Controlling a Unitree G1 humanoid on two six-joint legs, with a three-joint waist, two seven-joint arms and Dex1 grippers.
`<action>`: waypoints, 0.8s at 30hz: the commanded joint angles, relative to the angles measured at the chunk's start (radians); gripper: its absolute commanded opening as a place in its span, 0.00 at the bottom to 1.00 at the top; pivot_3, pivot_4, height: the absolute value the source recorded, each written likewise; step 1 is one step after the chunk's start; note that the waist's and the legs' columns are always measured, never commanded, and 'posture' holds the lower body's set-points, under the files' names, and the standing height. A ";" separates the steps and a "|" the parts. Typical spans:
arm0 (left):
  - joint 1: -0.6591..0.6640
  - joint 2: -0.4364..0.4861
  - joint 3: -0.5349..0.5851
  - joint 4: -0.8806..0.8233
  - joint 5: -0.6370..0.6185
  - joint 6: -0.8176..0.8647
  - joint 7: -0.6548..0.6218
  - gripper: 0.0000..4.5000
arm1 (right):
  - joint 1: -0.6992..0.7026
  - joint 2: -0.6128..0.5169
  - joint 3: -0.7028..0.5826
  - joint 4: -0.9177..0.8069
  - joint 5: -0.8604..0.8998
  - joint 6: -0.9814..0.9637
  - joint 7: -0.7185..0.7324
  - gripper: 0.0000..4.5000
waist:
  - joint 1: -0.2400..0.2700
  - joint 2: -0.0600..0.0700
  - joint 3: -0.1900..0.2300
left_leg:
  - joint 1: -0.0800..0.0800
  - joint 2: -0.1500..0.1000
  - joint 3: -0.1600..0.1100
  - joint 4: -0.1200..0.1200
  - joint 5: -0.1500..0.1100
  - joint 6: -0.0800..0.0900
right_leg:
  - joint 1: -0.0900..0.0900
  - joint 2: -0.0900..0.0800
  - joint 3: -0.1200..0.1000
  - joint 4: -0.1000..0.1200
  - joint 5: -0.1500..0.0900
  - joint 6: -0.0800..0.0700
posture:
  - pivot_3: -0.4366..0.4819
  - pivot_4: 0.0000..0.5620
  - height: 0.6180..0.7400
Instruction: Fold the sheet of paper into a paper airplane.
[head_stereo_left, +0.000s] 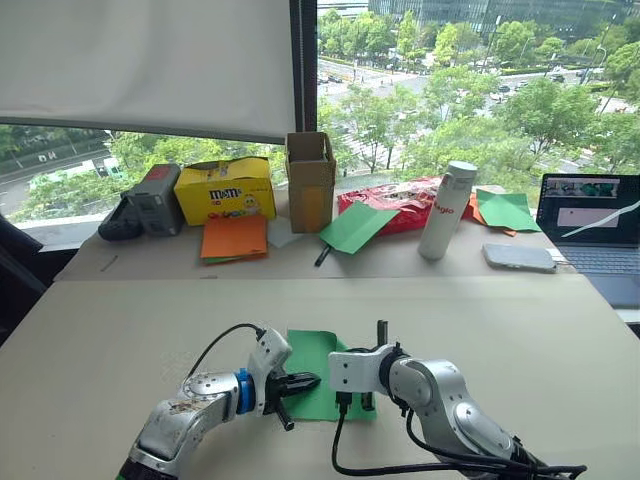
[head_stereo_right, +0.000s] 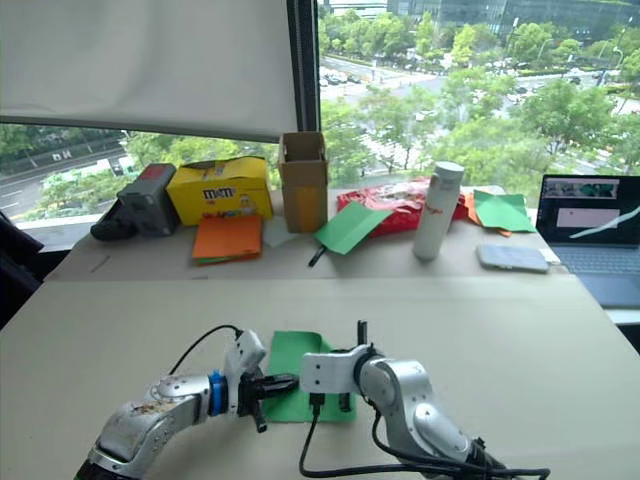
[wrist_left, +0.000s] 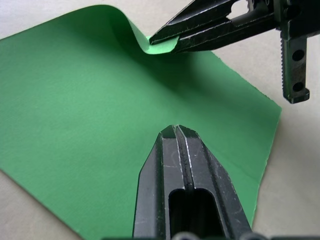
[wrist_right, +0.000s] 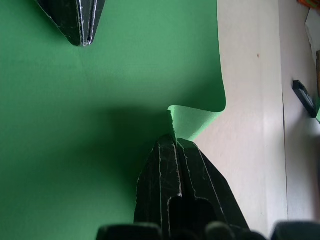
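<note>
Bottle (head_stereo_left: 446, 210), carton (head_stereo_left: 311, 181), laptop (head_stereo_left: 588, 222) beyond sheet of paper (head_stereo_left: 312, 372); right gripper (wrist_right: 175, 137) pinching its edge, left gripper (wrist_left: 176, 128) closed.

Yellow candy box (head_stereo_left: 224, 190), cardboard box (head_stereo_left: 311, 181), white bottle (head_stereo_left: 446, 211), laptop (head_stereo_left: 590, 222), orange sheets (head_stereo_left: 234, 238)

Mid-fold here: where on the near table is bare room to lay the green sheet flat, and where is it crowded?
Bare table lies left of the sheet of paper, and a wider patch right of it, toward the laptop. The strip beyond the sheet is free too. The back shelf is crowded: M&M's box, cardboard box, bottle, orange papers.
</note>
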 joint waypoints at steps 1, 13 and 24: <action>-0.056 0.094 0.127 -0.020 -0.116 -0.002 -0.137 0.00 | -0.065 -0.029 -0.047 -0.035 0.038 -0.128 0.030 0.01 | 0.001 -0.001 0.001 | 0.000 0.000 0.000 0.000 0.000 -0.001 | 0.000 0.000 -0.001 0.000 0.000 0.000 | 0.48 0.27 1.00; -0.089 0.194 0.032 0.151 0.056 -0.277 -0.306 0.00 | -0.296 -0.129 -0.071 0.281 0.172 -0.814 -0.044 0.01 | 0.000 -0.003 0.003 | 0.001 -0.001 0.000 -0.001 0.001 -0.001 | 0.001 0.000 -0.001 0.000 0.000 0.000 | 0.48 0.27 1.00; -0.017 0.058 -0.042 0.314 0.189 -0.493 -0.238 0.00 | -0.253 -0.099 -0.082 0.366 0.144 -0.939 -0.073 0.01 | 0.009 -0.003 0.002 | 0.001 0.000 0.000 0.000 0.000 0.000 | 0.002 -0.001 0.000 0.001 0.000 0.000 | 0.48 0.27 1.00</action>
